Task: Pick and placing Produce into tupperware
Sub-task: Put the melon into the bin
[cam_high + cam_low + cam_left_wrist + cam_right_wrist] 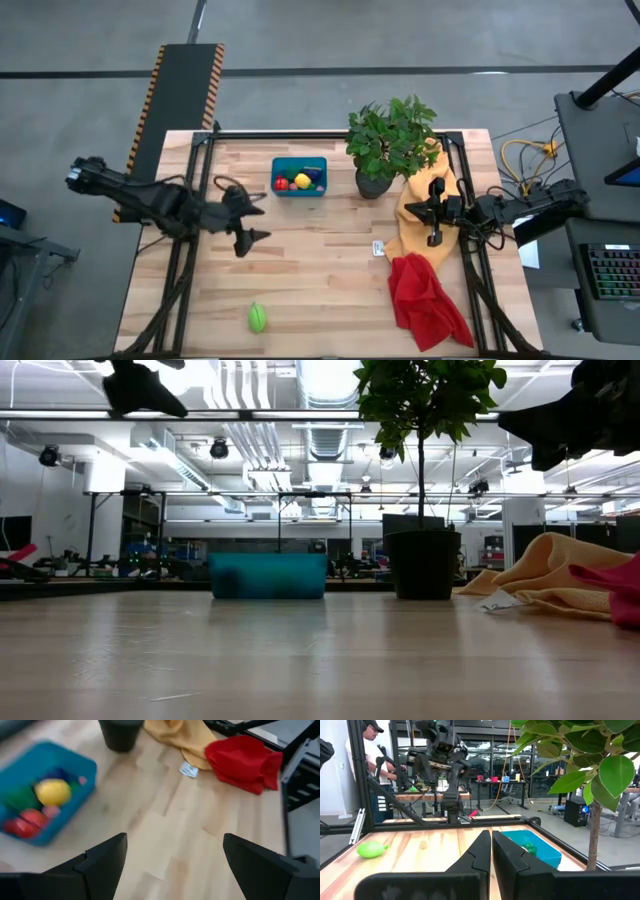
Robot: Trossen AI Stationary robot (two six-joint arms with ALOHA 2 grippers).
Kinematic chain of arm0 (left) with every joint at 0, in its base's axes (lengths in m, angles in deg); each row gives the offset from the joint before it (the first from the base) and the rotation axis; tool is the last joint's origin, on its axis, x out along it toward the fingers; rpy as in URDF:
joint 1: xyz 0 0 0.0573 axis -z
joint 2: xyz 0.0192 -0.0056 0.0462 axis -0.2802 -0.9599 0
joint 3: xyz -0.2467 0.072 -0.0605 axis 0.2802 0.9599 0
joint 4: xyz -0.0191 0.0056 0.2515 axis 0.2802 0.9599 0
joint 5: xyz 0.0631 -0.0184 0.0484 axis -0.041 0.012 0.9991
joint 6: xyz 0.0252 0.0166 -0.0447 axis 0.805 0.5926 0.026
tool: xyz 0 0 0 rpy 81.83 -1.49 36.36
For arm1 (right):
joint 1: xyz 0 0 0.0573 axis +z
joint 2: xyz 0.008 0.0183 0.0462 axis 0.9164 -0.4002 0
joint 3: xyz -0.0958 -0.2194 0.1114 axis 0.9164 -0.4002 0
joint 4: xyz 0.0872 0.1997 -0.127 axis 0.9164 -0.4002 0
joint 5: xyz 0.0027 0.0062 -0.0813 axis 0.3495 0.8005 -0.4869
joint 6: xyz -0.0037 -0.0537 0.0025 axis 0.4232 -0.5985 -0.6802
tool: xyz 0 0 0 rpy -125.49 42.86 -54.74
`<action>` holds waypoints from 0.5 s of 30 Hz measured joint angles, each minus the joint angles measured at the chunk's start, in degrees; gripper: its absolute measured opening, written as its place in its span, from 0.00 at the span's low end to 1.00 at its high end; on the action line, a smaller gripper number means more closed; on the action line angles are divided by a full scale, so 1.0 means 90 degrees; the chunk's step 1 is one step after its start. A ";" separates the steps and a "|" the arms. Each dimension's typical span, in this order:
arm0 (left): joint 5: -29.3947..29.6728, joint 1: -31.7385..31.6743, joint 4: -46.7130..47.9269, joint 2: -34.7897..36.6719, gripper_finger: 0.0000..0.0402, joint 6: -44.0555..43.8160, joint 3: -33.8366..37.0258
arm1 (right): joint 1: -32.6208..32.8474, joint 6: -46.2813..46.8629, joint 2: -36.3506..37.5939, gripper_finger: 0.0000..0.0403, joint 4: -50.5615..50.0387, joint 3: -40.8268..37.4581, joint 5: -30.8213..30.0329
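nearby, potted plant [388, 145], yellow cloth [418, 205], red cloth [425, 300]

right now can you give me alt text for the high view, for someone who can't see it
Overhead view of a wooden table: the open left gripper hovers empty beside a small teal plastic tupperware holding toy produce, and one green toy fruit lies loose near the front edge. The shut right gripper waits over a yellow cloth.

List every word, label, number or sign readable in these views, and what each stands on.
No text can be read anywhere.
White tag on the table beside the yellow cloth: any print is too small to read.
Yellow-and-black hazard stripes edge the dark ramp: a marking, no words.
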 joint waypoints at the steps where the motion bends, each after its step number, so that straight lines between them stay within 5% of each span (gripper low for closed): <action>1: 0.0026 0.0136 0.0020 -0.0044 0.78 -0.0269 0.0000 | 0.0000 0.0001 -0.0002 0.02 0.0002 0.0000 0.0000; 15: -0.0678 0.1103 0.0981 -0.1479 0.78 -0.3899 -0.0376 | 0.0000 0.0051 -0.0005 0.02 0.0000 0.0000 0.0000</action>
